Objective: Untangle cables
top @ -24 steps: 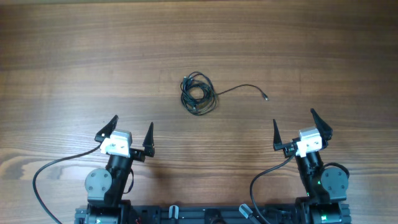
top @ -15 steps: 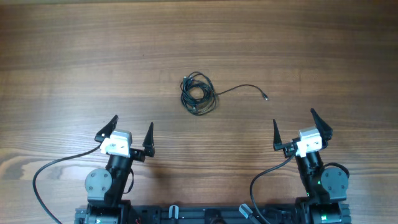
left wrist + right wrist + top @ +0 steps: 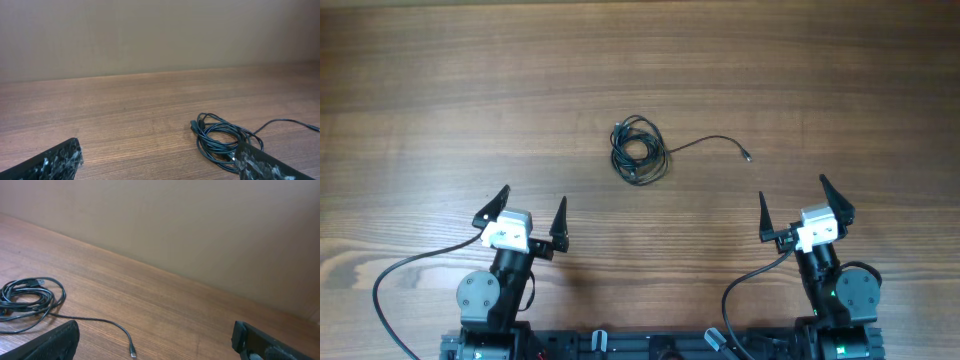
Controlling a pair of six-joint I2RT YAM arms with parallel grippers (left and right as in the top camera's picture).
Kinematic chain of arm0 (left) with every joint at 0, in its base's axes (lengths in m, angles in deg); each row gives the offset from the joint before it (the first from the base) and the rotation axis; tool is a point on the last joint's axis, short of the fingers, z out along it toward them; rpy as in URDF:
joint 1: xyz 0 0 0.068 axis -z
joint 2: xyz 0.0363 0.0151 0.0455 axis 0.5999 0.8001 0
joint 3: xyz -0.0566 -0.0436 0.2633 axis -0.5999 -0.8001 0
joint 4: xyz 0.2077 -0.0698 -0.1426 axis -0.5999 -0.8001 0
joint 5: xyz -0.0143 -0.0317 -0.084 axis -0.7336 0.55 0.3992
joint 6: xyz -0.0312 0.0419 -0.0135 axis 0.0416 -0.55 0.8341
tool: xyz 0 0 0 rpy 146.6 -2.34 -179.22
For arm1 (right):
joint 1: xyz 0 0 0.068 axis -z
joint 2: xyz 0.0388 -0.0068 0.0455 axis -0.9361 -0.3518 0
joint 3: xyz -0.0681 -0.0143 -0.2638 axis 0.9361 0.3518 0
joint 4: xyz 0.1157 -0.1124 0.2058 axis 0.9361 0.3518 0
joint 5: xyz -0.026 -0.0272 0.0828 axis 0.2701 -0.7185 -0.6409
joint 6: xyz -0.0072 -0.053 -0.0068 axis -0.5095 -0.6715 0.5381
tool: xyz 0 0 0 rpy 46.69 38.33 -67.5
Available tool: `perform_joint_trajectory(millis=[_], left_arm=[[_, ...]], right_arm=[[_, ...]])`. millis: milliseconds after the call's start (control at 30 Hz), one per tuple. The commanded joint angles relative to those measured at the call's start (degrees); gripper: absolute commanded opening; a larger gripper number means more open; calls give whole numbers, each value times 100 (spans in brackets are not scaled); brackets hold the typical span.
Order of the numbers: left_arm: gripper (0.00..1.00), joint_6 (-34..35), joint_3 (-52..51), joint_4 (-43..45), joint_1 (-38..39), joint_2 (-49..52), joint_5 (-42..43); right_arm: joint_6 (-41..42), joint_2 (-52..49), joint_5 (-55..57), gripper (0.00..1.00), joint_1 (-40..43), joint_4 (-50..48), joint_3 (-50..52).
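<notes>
Sitting near the front edge of the bench (image 3: 420, 100), the left gripper (image 3: 534, 195) and right gripper (image 3: 791, 188) both have fingers spread wide, holding nothing. Thick arm leads (image 3: 395, 275) loop beside their bases. Well ahead, mid-bench, lie the cables (image 3: 638, 150) (a tight coil, one strand trailing toward the right edge).

Wooden table (image 3: 440, 90), grain running sideways; plain beige backdrop (image 3: 150, 35) beyond far edge, perhaps wall.

The cables (image 3: 638, 151) are thin black wires bunched into a small loose coil lying flat on the worktop (image 3: 440, 90). One strand trails out to the right in a gentle arc, ending in a small plug (image 3: 747, 156).
</notes>
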Motion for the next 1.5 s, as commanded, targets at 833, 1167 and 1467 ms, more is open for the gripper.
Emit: perform_joint_trajectory(millis=[833,1167,1467], left_arm=[[100,-472,-20,-46,24,-20,-125],[100,525,-20,-42,24,-20,-83],[100,1550,192,-146,24,448,37]], right_arm=[[-50,46,-87,100,-4,-17,4],[-50,-142,-90,100,-4,-17,4],[-50,-142,-90,99,-4,-17,4]])
